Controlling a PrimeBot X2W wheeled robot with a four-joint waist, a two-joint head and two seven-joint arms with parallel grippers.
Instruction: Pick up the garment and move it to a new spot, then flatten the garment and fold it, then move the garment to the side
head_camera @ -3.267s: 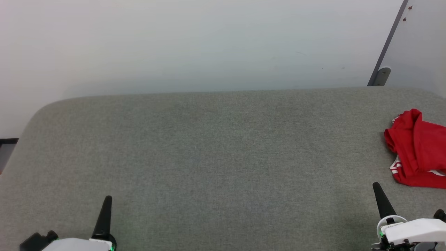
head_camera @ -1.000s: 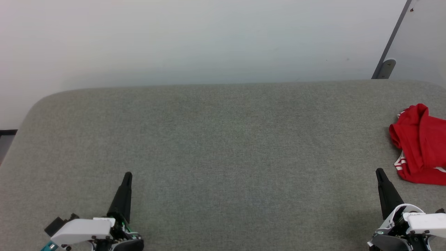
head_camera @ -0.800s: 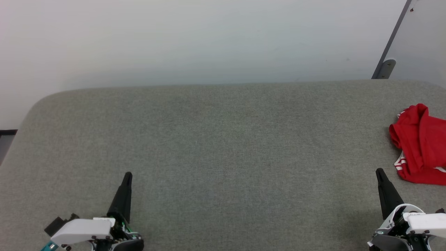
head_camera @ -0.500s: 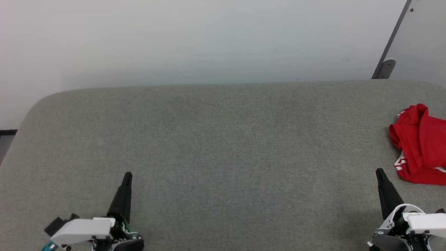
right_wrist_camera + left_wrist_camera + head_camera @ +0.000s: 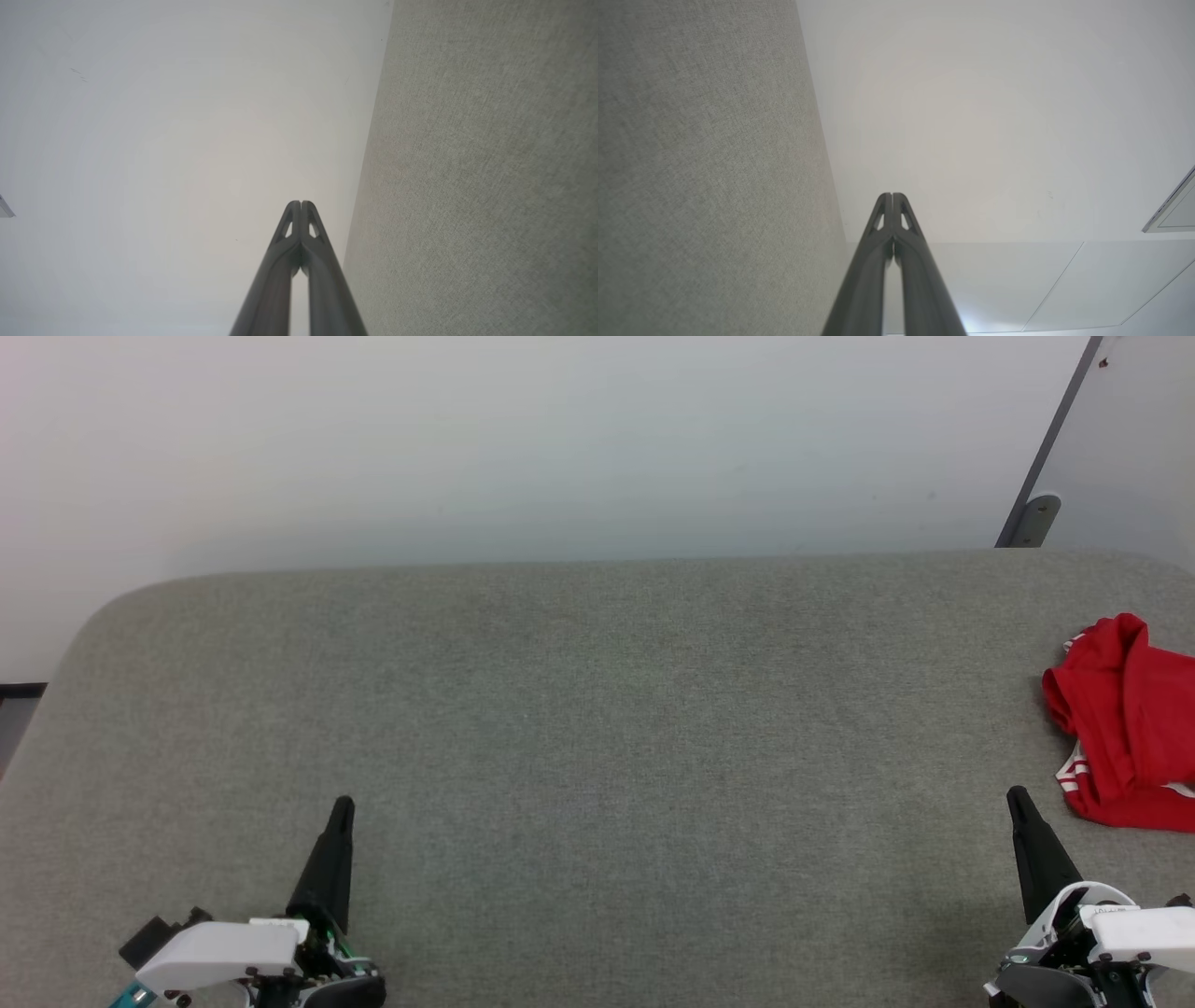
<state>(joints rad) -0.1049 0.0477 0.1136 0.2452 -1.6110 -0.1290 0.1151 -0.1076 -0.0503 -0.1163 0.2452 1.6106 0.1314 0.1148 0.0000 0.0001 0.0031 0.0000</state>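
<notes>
Both closed, empty: left gripper, right gripper; garment perhaps overhangs right table edge.

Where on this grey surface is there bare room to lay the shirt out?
The grey surface is bare across its middle and left end, from the wall-side edge down to the left gripper and right gripper. The crowded spot is the right edge, where the crumpled garment lies.

bare test room (lab-like), grey felt-covered table, blank white wall
</notes>
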